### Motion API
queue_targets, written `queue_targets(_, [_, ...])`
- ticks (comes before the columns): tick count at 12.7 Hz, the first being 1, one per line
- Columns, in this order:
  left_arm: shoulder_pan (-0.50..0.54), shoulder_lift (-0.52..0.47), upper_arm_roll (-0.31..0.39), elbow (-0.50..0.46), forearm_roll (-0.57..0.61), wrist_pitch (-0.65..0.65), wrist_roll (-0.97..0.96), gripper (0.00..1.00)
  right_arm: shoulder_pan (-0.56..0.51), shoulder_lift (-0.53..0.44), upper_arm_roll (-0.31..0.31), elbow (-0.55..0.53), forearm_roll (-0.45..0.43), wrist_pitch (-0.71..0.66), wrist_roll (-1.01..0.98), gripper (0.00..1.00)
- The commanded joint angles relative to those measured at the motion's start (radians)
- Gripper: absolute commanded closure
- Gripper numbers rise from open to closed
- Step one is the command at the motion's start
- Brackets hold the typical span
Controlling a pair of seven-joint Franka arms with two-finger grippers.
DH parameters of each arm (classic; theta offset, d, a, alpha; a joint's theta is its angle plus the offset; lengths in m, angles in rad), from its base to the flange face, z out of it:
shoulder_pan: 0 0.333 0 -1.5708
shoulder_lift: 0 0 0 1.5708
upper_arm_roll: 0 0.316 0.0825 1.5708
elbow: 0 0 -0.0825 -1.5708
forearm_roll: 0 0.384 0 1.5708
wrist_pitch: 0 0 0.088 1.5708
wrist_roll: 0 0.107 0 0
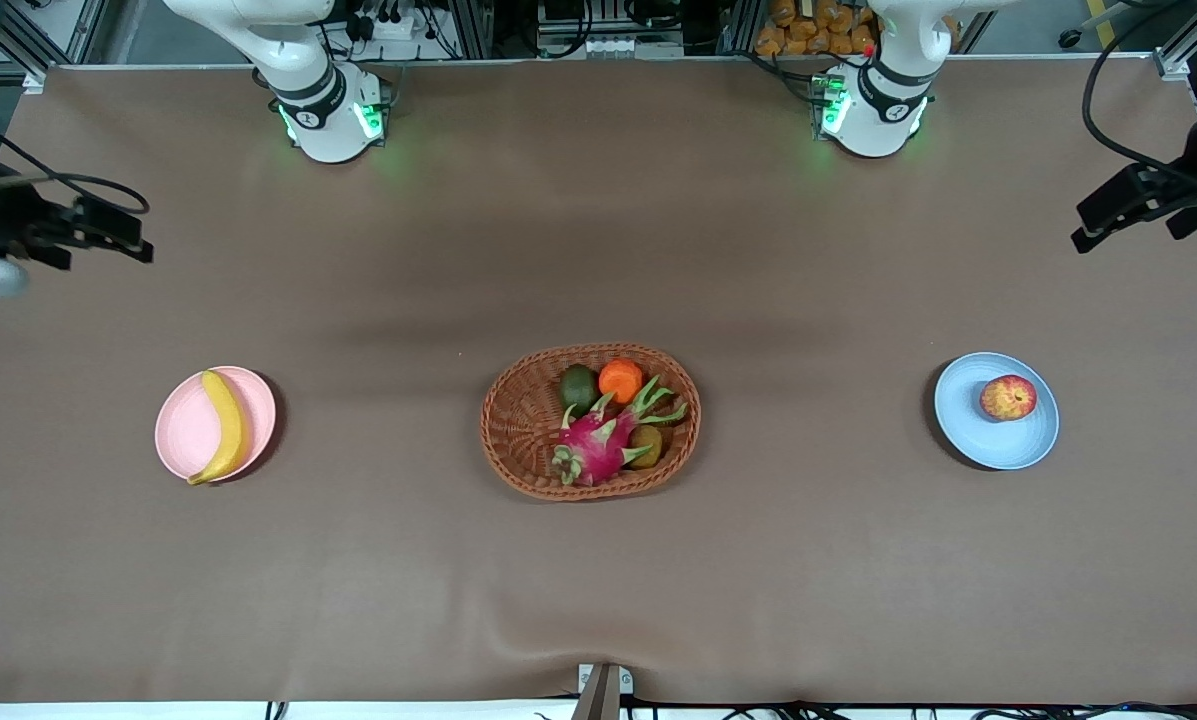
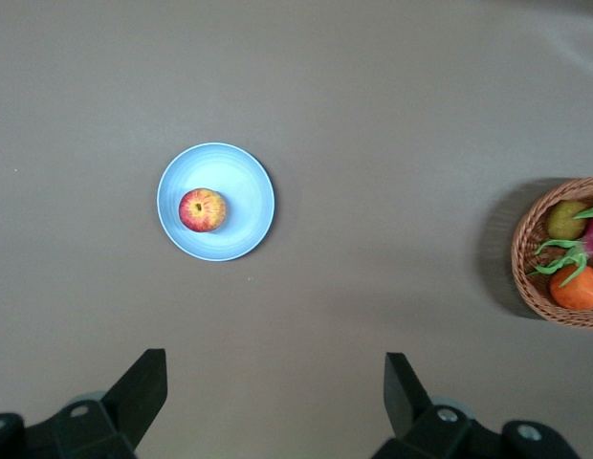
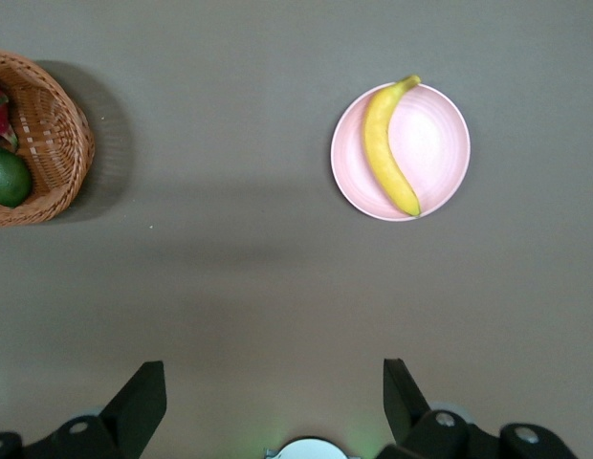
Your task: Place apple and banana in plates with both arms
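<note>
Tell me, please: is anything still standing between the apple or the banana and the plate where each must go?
Nothing visible does. The apple already lies on the blue plate, the banana on the pink plate. The left gripper and right gripper are open, high above the table.

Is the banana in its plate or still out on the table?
In. The banana lies across the pink plate, its tips overhanging the rim; the right gripper is open, clear of it.

A brown cloth covers the desk point(image 1: 598, 250), faintly wrinkled toward 6 o'clock, where a small metal bracket point(image 1: 603, 688) sits at its edge. Along 12 o'clock run aluminium frames point(image 1: 518, 25), cables point(image 1: 388, 25) and a heap of orange objects point(image 1: 808, 28). Light is even, shadows soft.
</note>
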Motion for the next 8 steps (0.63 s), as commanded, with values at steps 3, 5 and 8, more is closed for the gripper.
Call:
queue_targets(3, [0.029, 0.015, 0.0, 0.03, -0.014, -0.009, -0.001, 0.0, 0.002, -0.059, -0.02, -0.004, -0.018, -0.031, 0.053, 0.0])
queue_targets(5, [0.034, 0.015, 0.001, 0.027, -0.009, -0.049, 0.001, 0.0, 0.004, -0.058, -0.015, -0.004, -0.018, -0.042, 0.116, 0.0])
queue_targets(8, [0.035, 0.013, 0.0, 0.027, -0.006, -0.066, 0.007, 0.0, 0.033, -0.056, -0.015, -0.005, -0.047, -0.04, 0.126, 0.0])
